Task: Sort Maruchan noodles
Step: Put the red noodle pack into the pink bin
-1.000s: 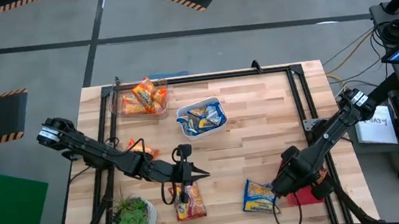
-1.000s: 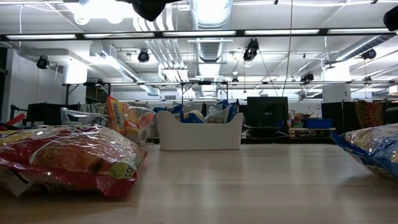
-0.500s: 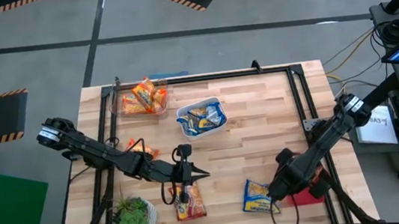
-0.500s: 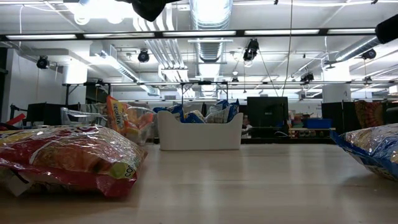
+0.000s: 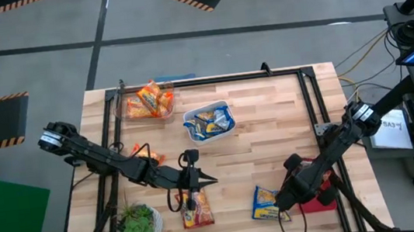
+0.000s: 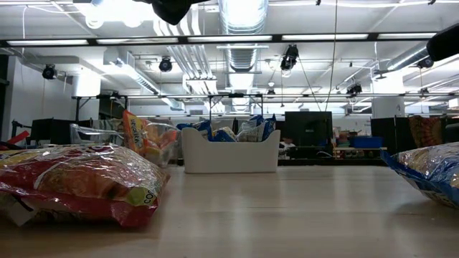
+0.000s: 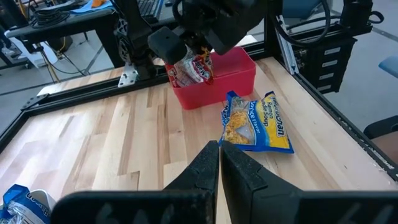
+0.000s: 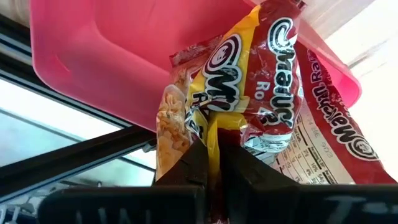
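Note:
My right gripper (image 7: pixel 181 55) is shut on a red Maruchan packet (image 7: pixel 194 68) over the pink bin (image 7: pixel 239 73) at the table's near right corner; in the high view the arm hides packet and fingers. The visible inside of that bin is empty. My left gripper (image 5: pixel 208 181) is shut and holds nothing, hovering mid-table just beyond a red packet (image 5: pixel 196 209) lying flat on the table. A blue packet (image 5: pixel 267 203) lies flat beside the pink bin (image 5: pixel 324 199). The low view shows the red packet (image 6: pixel 79 183) and the blue one (image 6: pixel 430 170). My right gripper pinches the red packet between its two fingers at a crumpled edge (image 8: pixel 214 124). The fingers (image 8: pixel 193 158) come from above, slanting down. The packet hangs below them over the pink bin's opening (image 8: pixel 106 56); whether its lower end touches the bin I cannot tell.
A clear bin of orange packets (image 5: pixel 147 101) stands at the far left, a white bin of blue packets (image 5: pixel 209 121) in the middle far part. An orange packet (image 5: pixel 142 150) lies under the left arm. A potted plant (image 5: pixel 137 225) sits near the left near edge. Black frame rails border the table.
My right arm has come down a little, still shut on the red packet, and more of the pink bin now shows beside it in the high view. The left arm and the packets on the table have kept still.

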Motion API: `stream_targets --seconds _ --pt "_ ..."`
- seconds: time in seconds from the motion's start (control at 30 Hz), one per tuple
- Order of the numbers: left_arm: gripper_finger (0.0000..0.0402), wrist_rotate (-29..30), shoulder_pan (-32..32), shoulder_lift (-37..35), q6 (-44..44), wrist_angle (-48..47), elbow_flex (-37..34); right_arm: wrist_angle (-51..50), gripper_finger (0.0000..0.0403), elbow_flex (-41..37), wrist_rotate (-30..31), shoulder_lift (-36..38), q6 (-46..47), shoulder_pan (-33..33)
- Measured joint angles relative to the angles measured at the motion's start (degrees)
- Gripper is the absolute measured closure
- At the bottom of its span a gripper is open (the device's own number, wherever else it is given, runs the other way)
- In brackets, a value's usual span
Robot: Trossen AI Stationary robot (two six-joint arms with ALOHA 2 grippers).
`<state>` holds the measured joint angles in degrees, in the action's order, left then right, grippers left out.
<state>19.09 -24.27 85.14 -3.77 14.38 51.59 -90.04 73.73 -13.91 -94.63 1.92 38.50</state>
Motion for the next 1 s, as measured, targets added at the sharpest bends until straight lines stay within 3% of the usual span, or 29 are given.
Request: stream_targets --seconds 0.4,0.6,0.77,1.0 --pt "0.0402 0.0 0.0 0.0 0.0 -0.1 0.0 0.0 0.0290 0.0 -1.6 1.2 8.2 -0.2" --pt "0.0402 0.0 0.0 0.0 0.0 -0.1 0.0 0.1 0.0266 1.4 -1.5 2.9 10.2 -0.2" --pt "0.0402 0.0 0.0 0.0 0.0 -0.3 0.0 0.7 0.0281 3.6 -1.5 3.4 16.1 -0.2" --pt "0.0402 0.0 0.0 0.0 0.6 -0.4 0.0 6.8 0.0361 1.7 -2.8 3.4 21.7 1.2"
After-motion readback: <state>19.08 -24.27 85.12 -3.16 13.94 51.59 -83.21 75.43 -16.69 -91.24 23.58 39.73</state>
